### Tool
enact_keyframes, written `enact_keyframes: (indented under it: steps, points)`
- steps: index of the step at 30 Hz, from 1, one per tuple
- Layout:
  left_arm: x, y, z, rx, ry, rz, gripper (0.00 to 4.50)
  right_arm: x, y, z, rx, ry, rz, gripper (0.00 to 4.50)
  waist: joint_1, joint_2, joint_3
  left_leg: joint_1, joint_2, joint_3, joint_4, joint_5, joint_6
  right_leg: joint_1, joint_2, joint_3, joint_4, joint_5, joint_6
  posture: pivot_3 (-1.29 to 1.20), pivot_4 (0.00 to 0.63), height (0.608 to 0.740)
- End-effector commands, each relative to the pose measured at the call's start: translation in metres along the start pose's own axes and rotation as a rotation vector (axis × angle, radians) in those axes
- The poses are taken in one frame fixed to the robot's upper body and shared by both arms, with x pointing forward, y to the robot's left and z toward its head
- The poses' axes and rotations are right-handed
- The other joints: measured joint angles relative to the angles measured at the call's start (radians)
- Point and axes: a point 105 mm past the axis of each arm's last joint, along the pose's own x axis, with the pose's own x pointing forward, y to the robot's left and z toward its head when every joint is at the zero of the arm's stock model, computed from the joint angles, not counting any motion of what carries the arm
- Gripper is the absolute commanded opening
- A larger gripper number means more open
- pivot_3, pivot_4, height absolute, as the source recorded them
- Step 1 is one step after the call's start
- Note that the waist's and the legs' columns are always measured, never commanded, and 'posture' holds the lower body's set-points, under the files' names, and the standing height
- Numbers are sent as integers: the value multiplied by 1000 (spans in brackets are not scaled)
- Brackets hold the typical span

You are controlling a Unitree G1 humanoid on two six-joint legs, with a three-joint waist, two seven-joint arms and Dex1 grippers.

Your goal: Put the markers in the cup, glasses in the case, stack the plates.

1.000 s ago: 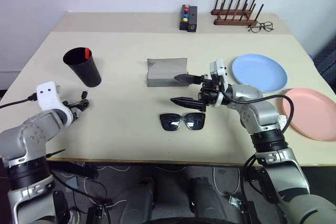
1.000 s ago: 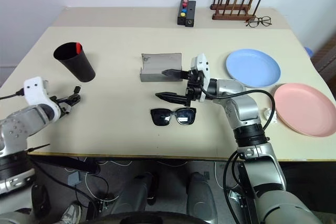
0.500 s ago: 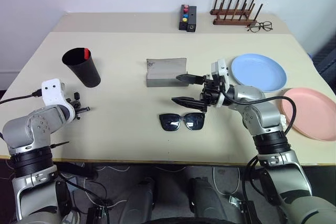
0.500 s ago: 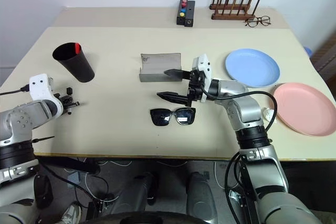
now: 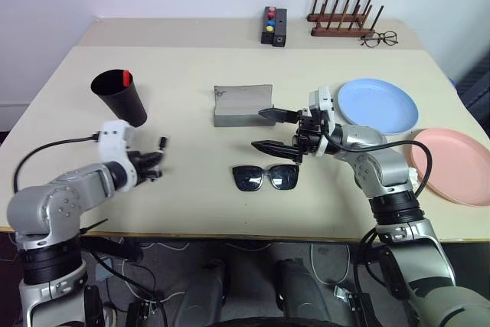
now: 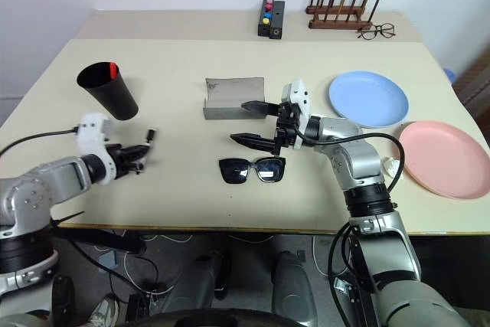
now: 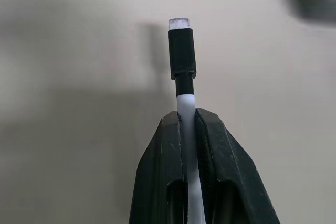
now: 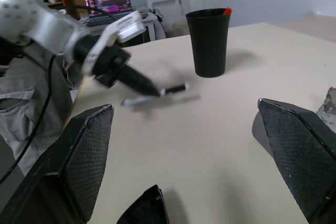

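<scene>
My left gripper (image 5: 150,163) is shut on the white marker (image 7: 183,51), whose black cap (image 5: 163,143) sticks out past the fingertips, just above the table left of centre. The black cup (image 5: 121,98) stands behind it with the red-capped marker (image 5: 126,76) inside. The black sunglasses (image 5: 266,177) lie at the table's middle front. The grey case (image 5: 243,105) stands open behind them. My right gripper (image 5: 257,129) hovers open between case and sunglasses, pointing left. The blue plate (image 5: 378,105) and pink plate (image 5: 454,165) lie apart on the right.
A small black box with coloured buttons (image 5: 274,26), a wooden peg rack (image 5: 342,17) and clear spectacles (image 5: 380,38) sit along the far edge. Bare tabletop (image 5: 184,124) lies between cup and case.
My left gripper has shut on the white marker and swung right toward the table's middle with it. The right arm has stayed still.
</scene>
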Motion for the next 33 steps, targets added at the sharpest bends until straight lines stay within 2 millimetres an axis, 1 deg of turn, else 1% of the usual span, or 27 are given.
enact_keyframes:
  steps: [1,2,3,5,7,8,9,11,12,15,18,20,24,27,33]
  points:
    - [4,-10,35,129,-225,44,19,-3,-5,15,-59,-28,-18,4500,0,0,0,0,0,0,0,0,0,0,0,0,0,0,0,0,150,740]
    - [4,-5,54,185,-362,137,19,-4,-5,15,-62,-28,-23,4500,2,0,0,0,0,0,0,0,0,0,0,0,0,-1,-1,0,150,740]
    - [5,-6,69,212,-463,188,19,-4,-6,15,-64,-27,-26,4500,3,0,0,0,0,0,0,0,0,0,0,0,-1,-1,-2,0,150,740]
    - [12,-17,88,247,-554,171,19,-4,-6,16,-60,-32,-31,4500,7,0,0,-1,0,0,0,0,0,0,0,0,-1,0,-3,0,150,740]
    - [19,-32,112,239,-641,115,19,-5,-8,22,-50,-57,-42,4500,15,-1,0,-1,0,0,1,0,0,0,0,0,-2,0,-3,0,150,740]
    - [18,-40,126,235,-703,82,19,-5,-10,24,-50,-67,-53,4500,18,0,0,-1,0,0,1,1,0,0,0,0,-3,0,-3,0,150,740]
    - [16,-48,140,230,-768,47,19,-5,-13,26,-60,-74,-66,4500,20,-1,0,-2,0,0,1,1,0,0,0,0,-3,0,-3,0,150,740]
    - [9,-55,161,224,-868,13,19,-5,-17,30,-71,-84,-82,4500,22,-1,0,-2,0,1,1,1,0,1,0,0,-5,1,-1,0,150,740]
    - [6,-55,170,209,-908,4,19,-5,-18,31,-74,-92,-87,4500,20,-1,0,-2,0,1,1,1,0,1,0,0,-6,1,0,0,150,740]
    - [-11,-47,198,187,-1043,32,19,-3,-22,39,-99,-121,-102,4500,12,-1,0,-2,0,2,0,1,1,0,1,0,-7,1,0,0,150,740]
    - [-22,-34,209,175,-1103,70,19,0,-26,44,-126,-146,-120,4500,0,-1,0,-2,-1,1,0,1,1,0,1,-1,-6,2,0,0,150,740]
    - [-29,-26,213,185,-1127,98,19,1,-26,44,-152,-147,-124,4500,-2,-1,0,-2,-1,1,0,1,1,0,1,-1,-6,2,0,0,150,740]
    - [-43,-9,217,187,-1160,150,19,3,-26,39,-216,-116,-117,4500,-1,-1,0,-2,-1,1,0,1,1,0,1,-1,-5,2,1,0,150,740]
    - [-53,1,216,194,-1167,173,19,5,-24,33,-258,-83,-100,4500,-2,-1,0,-2,-2,1,1,1,1,0,1,-1,-5,2,1,0,150,740]
    - [-69,15,208,253,-1167,236,19,10,-22,26,-303,-48,-69,4500,-2,-1,0,-2,-1,1,1,1,1,0,1,-1,-3,2,1,0,150,740]
